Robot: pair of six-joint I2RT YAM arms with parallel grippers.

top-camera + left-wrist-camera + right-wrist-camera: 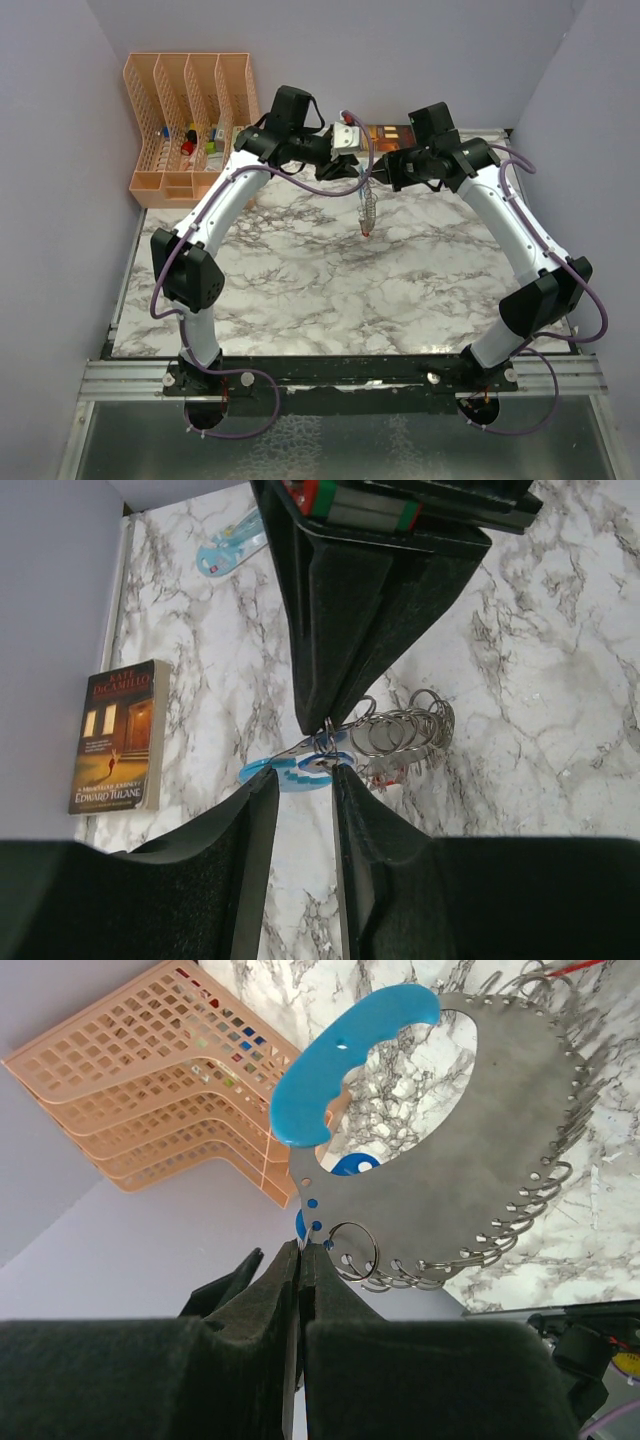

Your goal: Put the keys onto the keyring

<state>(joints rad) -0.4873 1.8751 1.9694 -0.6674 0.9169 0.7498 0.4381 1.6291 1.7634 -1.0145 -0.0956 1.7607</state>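
My right gripper (301,1245) is shut on the edge of the keyring (480,1140), a grey crescent plate hung with several wire rings and fitted with a blue handle (340,1070). In the top view the keyring (368,208) hangs above the marble between the two wrists. The keyring's blue handle is just beyond the tips of my left gripper (305,772). Its jaws stand apart with marble showing between them. A red bit (385,777) shows under the rings (405,730). My right gripper (325,723) comes down from above.
An orange mesh organizer (190,110) with small items stands at the back left. A book (118,737) lies on the marble near the back wall. A pale-blue see-through object (230,545) lies on the table beyond it.
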